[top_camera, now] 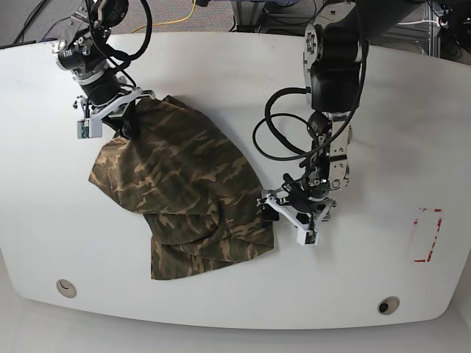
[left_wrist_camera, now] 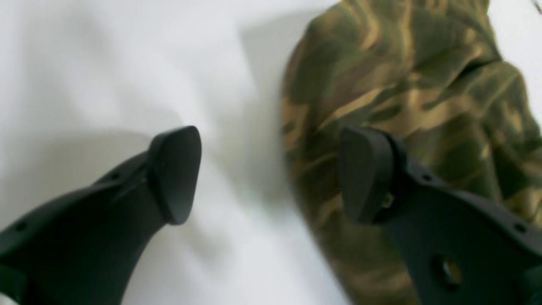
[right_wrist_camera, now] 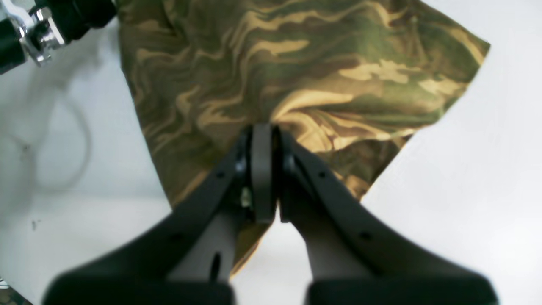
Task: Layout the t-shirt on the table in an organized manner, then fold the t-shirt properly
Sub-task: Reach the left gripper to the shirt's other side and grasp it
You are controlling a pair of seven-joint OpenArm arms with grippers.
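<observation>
The camouflage t-shirt (top_camera: 184,195) lies crumpled and partly bunched on the white table (top_camera: 221,73). My right gripper (top_camera: 121,121) is at the shirt's far left corner. In the right wrist view it (right_wrist_camera: 262,142) is shut on a pinch of the shirt (right_wrist_camera: 296,72). My left gripper (top_camera: 289,215) is at the shirt's right edge, near its lower right corner. In the left wrist view it (left_wrist_camera: 271,176) is open, one finger (left_wrist_camera: 175,173) over bare table (left_wrist_camera: 106,63) and the other finger (left_wrist_camera: 366,173) over the shirt's edge (left_wrist_camera: 402,84).
Two round grommet holes (top_camera: 66,287) (top_camera: 388,304) sit near the table's front edge. A red-marked rectangle (top_camera: 427,235) is at the right. Black cables (top_camera: 276,132) loop off the left arm above the table. The right arm's cable (right_wrist_camera: 63,140) shows beyond the shirt.
</observation>
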